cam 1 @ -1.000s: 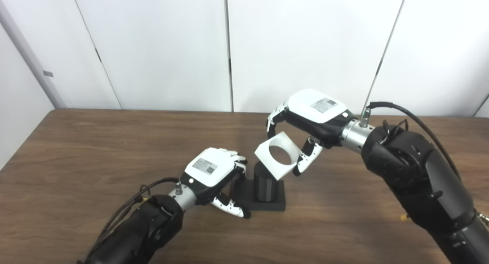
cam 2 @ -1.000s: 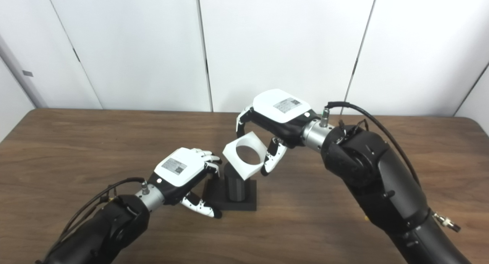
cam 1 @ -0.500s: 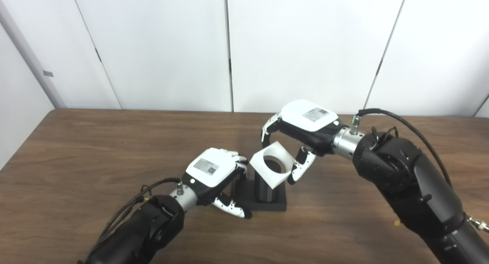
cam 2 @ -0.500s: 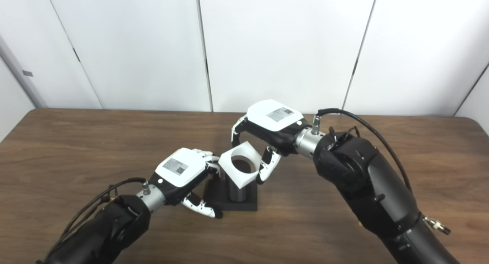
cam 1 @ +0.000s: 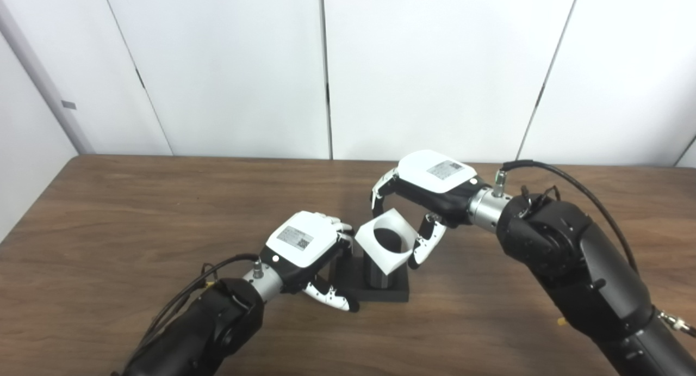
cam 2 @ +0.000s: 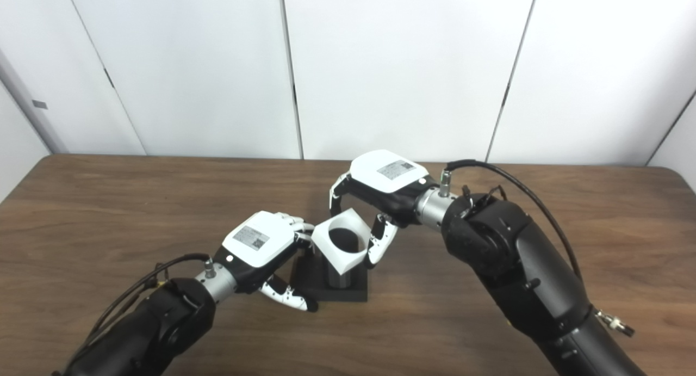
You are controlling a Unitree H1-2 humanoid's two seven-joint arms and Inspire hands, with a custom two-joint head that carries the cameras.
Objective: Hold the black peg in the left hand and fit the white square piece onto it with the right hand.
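Now that the right hand [cam 1: 429, 193], pinching the white square piece [cam 1: 384, 246] between fingers and thumb, has lowered it until its hole rings the top of the black peg [cam 1: 378, 275], which the left hand [cam 1: 304, 251] steadies by gripping its base on the table [cam 1: 109, 213], only pressing down remains.

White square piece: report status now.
Right hand shut on white square piece, hole over black peg top, tilted, not seated. Left hand braces the peg's base. Nothing in the way.
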